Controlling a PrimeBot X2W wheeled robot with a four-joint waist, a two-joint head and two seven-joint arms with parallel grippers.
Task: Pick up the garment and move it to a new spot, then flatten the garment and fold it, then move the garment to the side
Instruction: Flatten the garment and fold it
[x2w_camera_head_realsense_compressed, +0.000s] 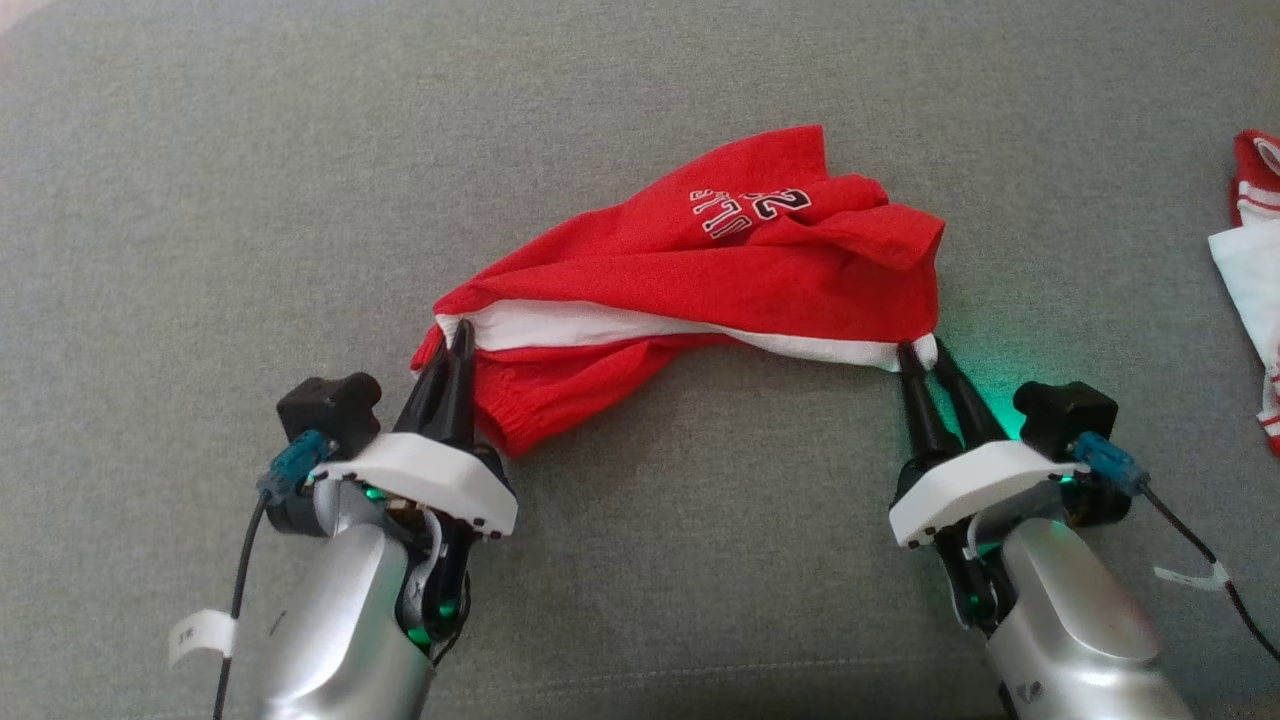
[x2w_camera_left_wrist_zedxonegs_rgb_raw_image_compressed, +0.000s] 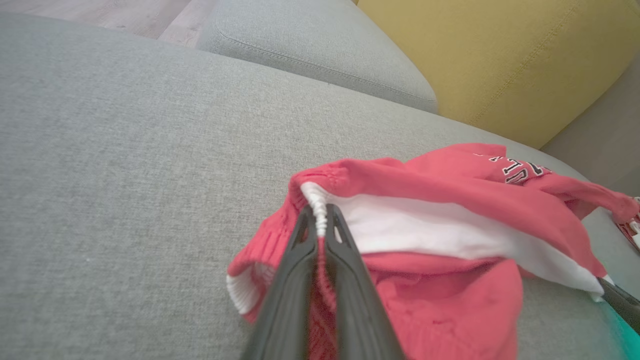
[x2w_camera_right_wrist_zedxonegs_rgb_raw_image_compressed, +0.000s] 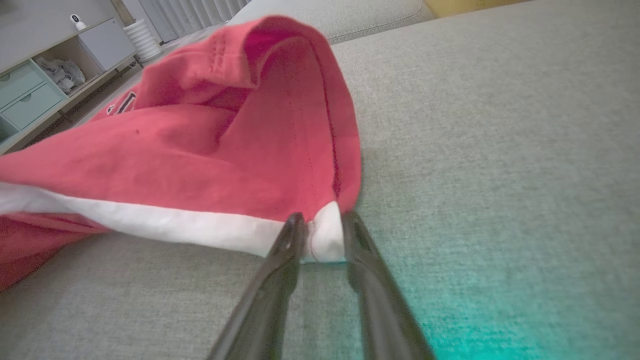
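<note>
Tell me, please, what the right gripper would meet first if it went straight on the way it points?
The red garment: its white-hemmed corner lies between the right gripper's parted fingers, so any advance would probably press straight into that cloth. What lies behind the fold is hidden.

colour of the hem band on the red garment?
White, against the red garment; the band shows best in the right wrist view.

garment (x2w_camera_head_realsense_compressed: 700, 270): red, white band along hem, white ribbed edge. lettering (x2w_camera_head_realsense_compressed: 745, 210): white with black outline. sofa (x2w_camera_head_realsense_compressed: 200, 200): plain grey weave, green glow patch at right. cushion (x2w_camera_left_wrist_zedxonegs_rgb_raw_image_compressed: 500, 60): mustard yellow. second cloth (x2w_camera_head_realsense_compressed: 1255, 300): red, white stripes.
</note>
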